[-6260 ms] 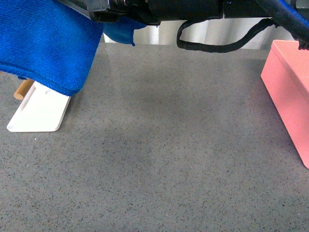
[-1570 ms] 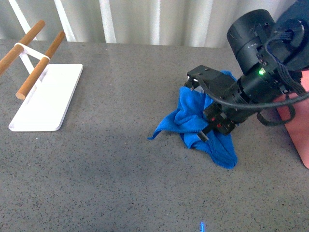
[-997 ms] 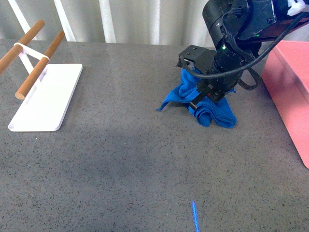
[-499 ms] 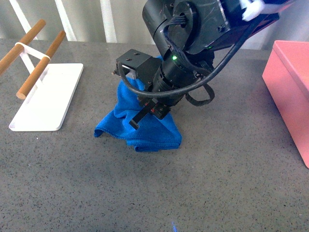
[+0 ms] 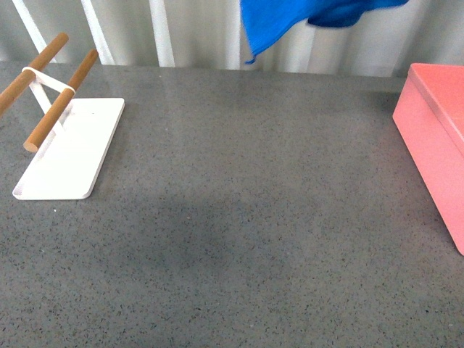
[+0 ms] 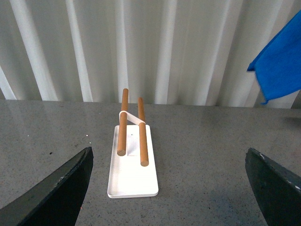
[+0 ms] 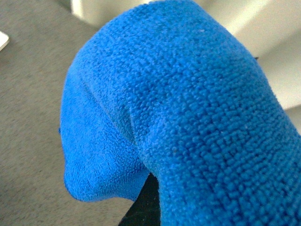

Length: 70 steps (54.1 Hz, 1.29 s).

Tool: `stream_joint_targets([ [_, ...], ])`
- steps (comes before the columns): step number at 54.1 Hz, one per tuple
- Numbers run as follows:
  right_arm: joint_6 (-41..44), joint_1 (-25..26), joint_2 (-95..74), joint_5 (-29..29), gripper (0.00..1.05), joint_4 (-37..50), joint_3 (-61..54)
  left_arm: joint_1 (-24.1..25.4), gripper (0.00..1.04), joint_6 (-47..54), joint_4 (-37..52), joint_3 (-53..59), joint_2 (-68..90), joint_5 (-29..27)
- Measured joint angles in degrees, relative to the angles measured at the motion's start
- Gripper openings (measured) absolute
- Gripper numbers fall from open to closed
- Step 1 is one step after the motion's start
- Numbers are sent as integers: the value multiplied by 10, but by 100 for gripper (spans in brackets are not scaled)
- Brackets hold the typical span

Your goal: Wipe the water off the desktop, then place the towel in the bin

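Jaws of the left gripper [image 6: 168,151] stand wide apart, empty; the towel [image 6: 280,59] hangs in the air ahead of them, off toward the right arm. The right gripper's jaws are closed on the draped towel.

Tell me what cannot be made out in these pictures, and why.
- Full shape of the towel: front view, cut by the top edge.
- Inside of the bin: front view, cut by the right edge.
- Water on the desktop: front view, cannot be told on the speckled surface.
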State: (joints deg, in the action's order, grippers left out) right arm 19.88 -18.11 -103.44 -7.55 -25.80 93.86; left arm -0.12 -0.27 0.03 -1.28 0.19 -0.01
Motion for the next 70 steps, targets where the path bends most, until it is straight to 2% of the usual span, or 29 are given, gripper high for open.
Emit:
stream_joint_targets([
  [13,-31,68,21,-183,3,-122,32,0,98,0,0,0,0,0],
  [19,-30,106,21,-229,3,-130,3,0,98,0,0,0,0,0],
  [24,-48,129,21,-227,3,-151,1,0,98,0,0,0,0,0],
  [33,-129,157,21,-191,3,-205,10,0,98,0,0,0,0,0],
  [47,-214,172,21,-144,3,-214,-10,0,98,0,0,0,0,0],
  [70,-235,229,19,-119,3,-191,-68,0,98,0,0,0,0,0],
])
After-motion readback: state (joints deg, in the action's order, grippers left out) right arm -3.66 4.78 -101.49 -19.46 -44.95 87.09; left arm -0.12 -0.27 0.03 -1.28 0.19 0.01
